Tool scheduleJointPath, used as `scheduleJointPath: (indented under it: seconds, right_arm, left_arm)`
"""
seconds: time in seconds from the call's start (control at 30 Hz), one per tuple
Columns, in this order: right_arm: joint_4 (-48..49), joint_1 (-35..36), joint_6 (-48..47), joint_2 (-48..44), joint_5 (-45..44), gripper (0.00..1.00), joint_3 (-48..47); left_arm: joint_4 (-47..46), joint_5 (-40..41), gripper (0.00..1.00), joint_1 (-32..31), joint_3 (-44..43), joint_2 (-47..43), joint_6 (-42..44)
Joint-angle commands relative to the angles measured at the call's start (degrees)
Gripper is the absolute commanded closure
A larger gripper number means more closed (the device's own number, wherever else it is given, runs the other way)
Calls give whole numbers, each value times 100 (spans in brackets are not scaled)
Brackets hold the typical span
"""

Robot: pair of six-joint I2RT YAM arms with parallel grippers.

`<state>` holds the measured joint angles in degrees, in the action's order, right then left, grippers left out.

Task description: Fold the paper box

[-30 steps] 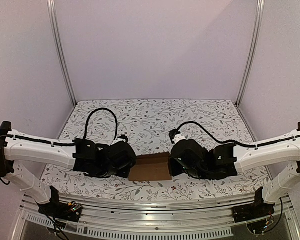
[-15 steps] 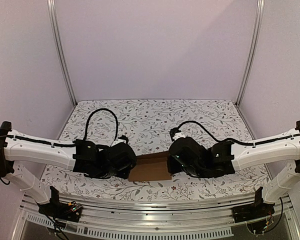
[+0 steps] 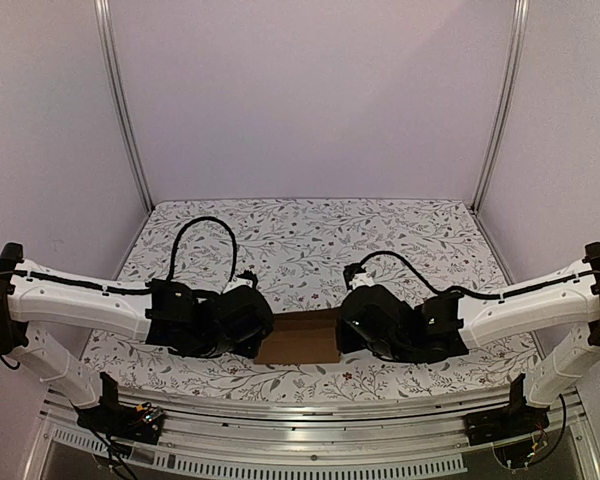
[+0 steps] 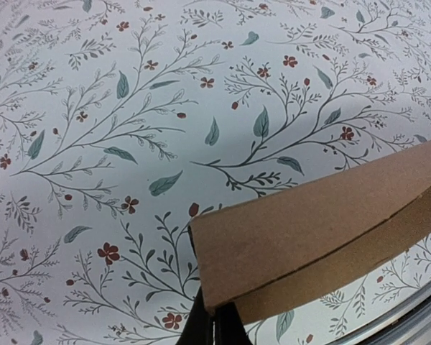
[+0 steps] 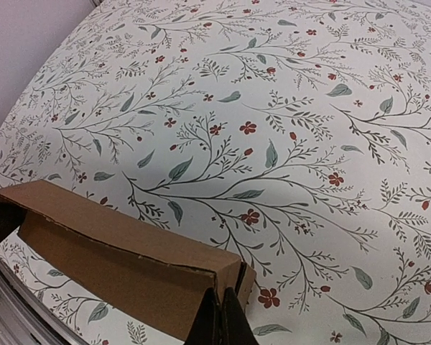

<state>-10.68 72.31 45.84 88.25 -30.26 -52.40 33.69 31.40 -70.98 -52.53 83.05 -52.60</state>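
Along the near edge of the surface (image 3: 310, 235), the paper box (image 3: 302, 337) was held lengthwise, gripped at either end by the left end effector (image 4: 214, 327) and the right end effector (image 5: 221, 320).

Floral-print tablecloth (image 3: 300, 225) between pale walls (image 3: 310, 90) and metal posts (image 3: 120, 100).

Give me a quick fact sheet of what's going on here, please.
Object: plain brown oblong cardboard box, front centre
Surface: white floral-patterned tablecloth
Left claw: shut, at the box's left end
Right claw: shut, at the box's right end
Grip on box: cannot tell
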Motion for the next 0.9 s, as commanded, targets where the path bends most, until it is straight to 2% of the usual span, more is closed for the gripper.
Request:
scheduleJointPath:
  seconds: [0.0,0.47,0.87]
  right_arm:
    - [477,84,161,140,204,100,250]
    - [827,191,124,363,55,100,538]
    - [729,264,-113,440,-85,100,885]
  left_arm:
    - [-338,-210,100,-183,-28,19,-19]
    - [-396,-314,100,-197,-47,90,-162]
    - [-479,-248,100,-197,2,112,-373]
